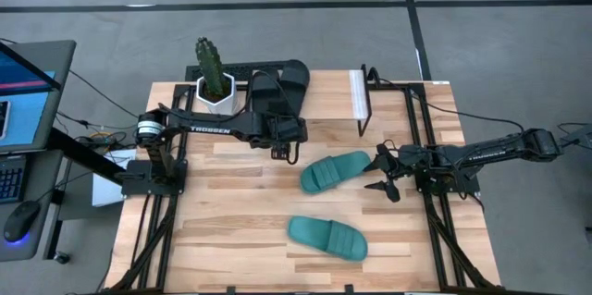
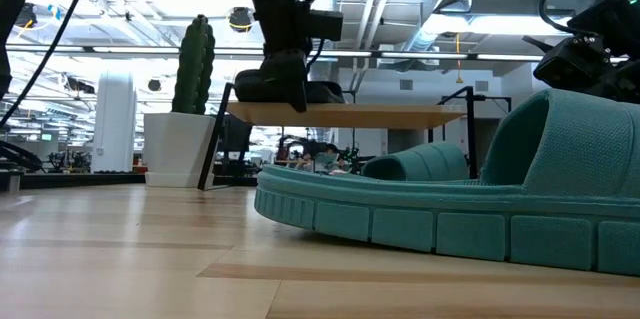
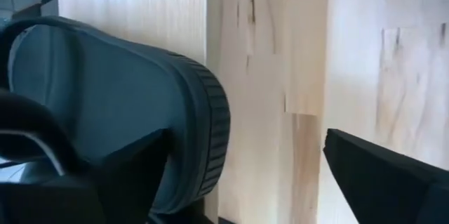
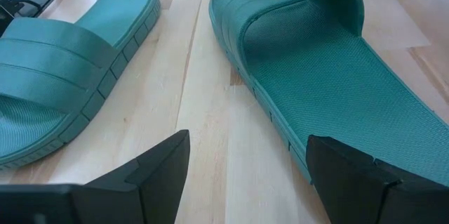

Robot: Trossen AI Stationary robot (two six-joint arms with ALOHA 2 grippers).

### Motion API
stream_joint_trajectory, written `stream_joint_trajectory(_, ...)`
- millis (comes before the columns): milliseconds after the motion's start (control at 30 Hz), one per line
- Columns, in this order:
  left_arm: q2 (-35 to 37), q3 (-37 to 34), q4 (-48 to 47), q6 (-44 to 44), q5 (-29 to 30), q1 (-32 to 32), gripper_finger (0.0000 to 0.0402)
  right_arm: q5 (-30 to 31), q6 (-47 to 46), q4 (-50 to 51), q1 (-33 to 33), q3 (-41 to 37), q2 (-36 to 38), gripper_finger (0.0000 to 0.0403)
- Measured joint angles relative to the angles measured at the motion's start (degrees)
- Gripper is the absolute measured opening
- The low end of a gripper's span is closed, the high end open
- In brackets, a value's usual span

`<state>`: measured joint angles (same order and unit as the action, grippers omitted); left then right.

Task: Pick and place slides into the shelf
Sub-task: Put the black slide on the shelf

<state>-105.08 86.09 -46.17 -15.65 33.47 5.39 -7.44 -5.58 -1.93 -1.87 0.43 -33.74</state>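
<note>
From above, the left arm reaches across the far part of the table [image 1: 231, 239], its left gripper [image 1: 282, 147] near the front edge of the shelf [image 1: 324, 101], which stands along the table's far edge. Two black slides [image 1: 282, 84] lie on the shelf's left half, next to a potted cactus [image 1: 213, 78] at the far left corner. The right gripper [image 1: 387, 173] sits toward the right edge, fingers spread, aimed at the nearer-to-shelf teal slide [image 1: 335, 171] at mid-table. The second teal slide [image 1: 327, 239] lies closer to the near edge.

At table height, a teal slide [image 2: 460, 209] fills the foreground, flat on the planks. Behind it, the shelf's wooden top [image 2: 345, 114] carries a black slide [image 2: 285, 84], with the left arm coming down onto it.

The left wrist camera shows a black slide [image 3: 119, 112] lying against the wood, one dark finger [image 3: 105, 182] beside its sole and the other well apart, so the jaws stand open; whether they touch the slide I cannot tell.

The right wrist camera looks between two widely parted fingers [image 4: 151, 164] at both teal slides: one [image 4: 330, 76] straight ahead near a fingertip, the other [image 4: 66, 69] beside it. Nothing is gripped.

By my reckoning the job is about half done: both black slides are on the shelf, both teal ones remain on the table, and the right arm looks poised to take the first.
</note>
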Motion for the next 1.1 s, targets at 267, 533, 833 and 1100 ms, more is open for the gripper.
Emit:
stream_joint_trajectory(267, 0.0, 0.0, -0.3, 0.4, 8.1, -1.6, 0.0344, 0.0, 0.0, 0.0, 0.0, 0.0, 0.0, 0.0269)
stream_joint_trajectory(533, 0.0, 0.0, -1.0, 4.5, 10.7, -4.4, 0.0344, 0.0, 0.0, 0.0, 0.0, 0.0, 0.0, 0.0269)
stream_joint_trajectory(833, 1.3, -1.7, -23.3, 30.9, 7.6, -17.3, 0.0343, 0.0, 0.0, 0.0, 0.0, 0.0, 0.0, 0.0269)
stream_joint_trajectory(1100, 10.0, -6.0, -27.0, 55.0, 30.0, -40.0, 0.0343, 0.0, 0.0, 0.0, 0.0, 0.0, 0.0, 0.0269)
